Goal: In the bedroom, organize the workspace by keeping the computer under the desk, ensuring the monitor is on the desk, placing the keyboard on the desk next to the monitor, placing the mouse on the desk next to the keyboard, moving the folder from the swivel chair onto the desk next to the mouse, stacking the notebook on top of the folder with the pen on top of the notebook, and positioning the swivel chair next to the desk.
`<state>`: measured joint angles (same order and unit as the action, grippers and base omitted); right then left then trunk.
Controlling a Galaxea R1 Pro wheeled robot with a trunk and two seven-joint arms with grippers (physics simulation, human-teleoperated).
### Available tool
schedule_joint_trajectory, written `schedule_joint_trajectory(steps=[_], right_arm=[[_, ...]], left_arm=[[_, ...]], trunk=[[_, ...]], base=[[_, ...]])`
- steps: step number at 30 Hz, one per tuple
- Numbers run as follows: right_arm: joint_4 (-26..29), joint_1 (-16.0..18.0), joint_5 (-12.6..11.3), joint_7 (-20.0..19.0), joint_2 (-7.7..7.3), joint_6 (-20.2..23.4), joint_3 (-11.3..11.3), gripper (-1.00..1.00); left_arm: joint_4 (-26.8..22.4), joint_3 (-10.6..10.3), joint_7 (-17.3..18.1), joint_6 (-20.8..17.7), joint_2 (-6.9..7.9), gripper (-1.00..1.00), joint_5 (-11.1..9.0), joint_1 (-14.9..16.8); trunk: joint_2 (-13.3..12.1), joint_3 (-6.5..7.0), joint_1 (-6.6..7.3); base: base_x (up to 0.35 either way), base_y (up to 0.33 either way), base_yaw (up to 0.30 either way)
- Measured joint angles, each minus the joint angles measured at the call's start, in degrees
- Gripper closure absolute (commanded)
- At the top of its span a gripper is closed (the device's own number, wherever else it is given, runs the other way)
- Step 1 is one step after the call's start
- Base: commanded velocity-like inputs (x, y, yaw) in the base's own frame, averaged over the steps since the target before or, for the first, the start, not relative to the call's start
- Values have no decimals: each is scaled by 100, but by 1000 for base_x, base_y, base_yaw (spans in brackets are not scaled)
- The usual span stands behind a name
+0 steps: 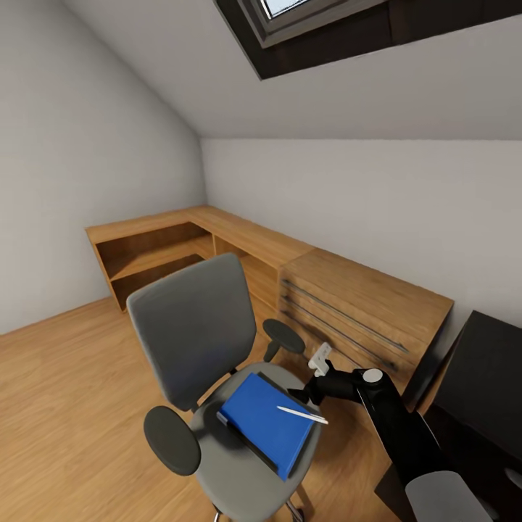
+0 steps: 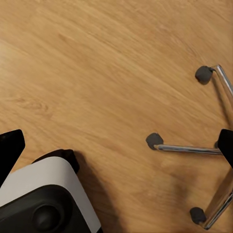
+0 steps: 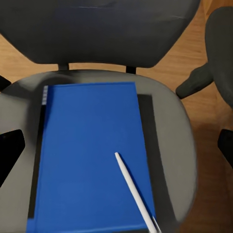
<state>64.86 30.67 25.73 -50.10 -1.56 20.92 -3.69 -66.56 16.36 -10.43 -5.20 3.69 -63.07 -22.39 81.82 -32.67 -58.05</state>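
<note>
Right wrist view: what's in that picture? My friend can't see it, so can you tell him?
A bright blue folder lies on the grey seat of a swivel chair, with a thin white pen resting on top. A dark flat thing peeks out beneath the folder's edges.

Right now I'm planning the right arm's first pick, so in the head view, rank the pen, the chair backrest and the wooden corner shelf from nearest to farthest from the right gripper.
1. The pen, lying on the blue folder, just beside the right gripper.
2. The chair backrest, upright behind the seat.
3. The wooden corner shelf, against the far wall.
</note>
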Motion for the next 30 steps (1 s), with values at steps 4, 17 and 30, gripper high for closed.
schedule_joint_trajectory(steps=[4, 17, 30], right_arm=[[-21, 9, 9, 3, -2, 24, 3, -100], [-298, 128, 10, 460, -21, 370, 15, -100], [-504, 168, 29, 524, -6, 390, -10, -100]], left_arm=[[-1, 1, 0, 1, 0, -100, 0, 0], [-1, 3, 0, 1, 0, -100, 2, -1], [35, -4, 2, 13, 33, -100, 5, -33]], trunk=[[160, -68, -88], [682, -300, -374], [1164, -515, -637]], base=[[0, 0, 0], [0, 0, 0], [0, 0, 0]])
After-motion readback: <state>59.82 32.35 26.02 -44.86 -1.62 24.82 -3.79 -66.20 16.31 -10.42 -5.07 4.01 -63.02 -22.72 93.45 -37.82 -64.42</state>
